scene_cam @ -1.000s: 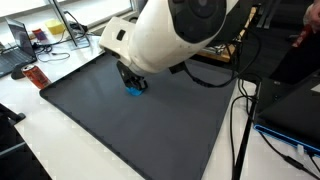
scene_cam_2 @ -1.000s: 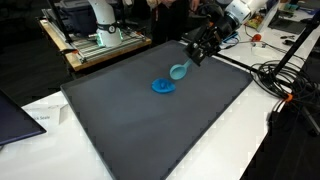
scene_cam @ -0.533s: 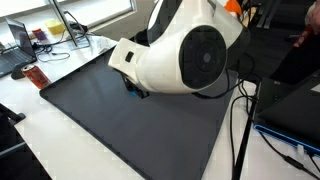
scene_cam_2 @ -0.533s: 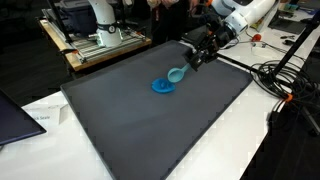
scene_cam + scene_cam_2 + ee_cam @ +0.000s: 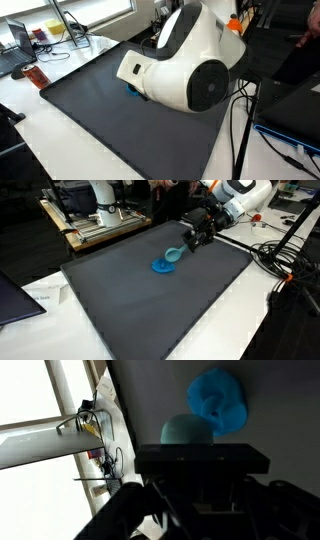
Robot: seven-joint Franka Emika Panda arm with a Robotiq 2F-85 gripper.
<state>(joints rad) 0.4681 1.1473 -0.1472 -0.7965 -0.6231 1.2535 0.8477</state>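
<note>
On the dark grey mat [image 5: 130, 300] lies a flat blue disc [image 5: 162, 267], also seen in the wrist view [image 5: 218, 400]. Right beside it is a small teal spoon [image 5: 177, 253], which fills the middle of the wrist view [image 5: 190, 430] just above the dark gripper body. My gripper [image 5: 187, 244] reaches down at a slant from the far right and appears shut on the teal spoon, at the side away from the disc. In an exterior view the white arm [image 5: 185, 70] hides the gripper; only a blue sliver [image 5: 130, 90] shows under it.
A laptop [image 5: 15, 295] lies off the mat's near left corner. Cables [image 5: 285, 265] trail on the white table to the right. An aluminium frame with another machine [image 5: 100, 220] stands behind the mat. A red item [image 5: 35, 76] sits by a mat corner.
The white arm links have swung and turned across the exterior view. The gripper, the teal spoon and the blue disc have hardly shifted.
</note>
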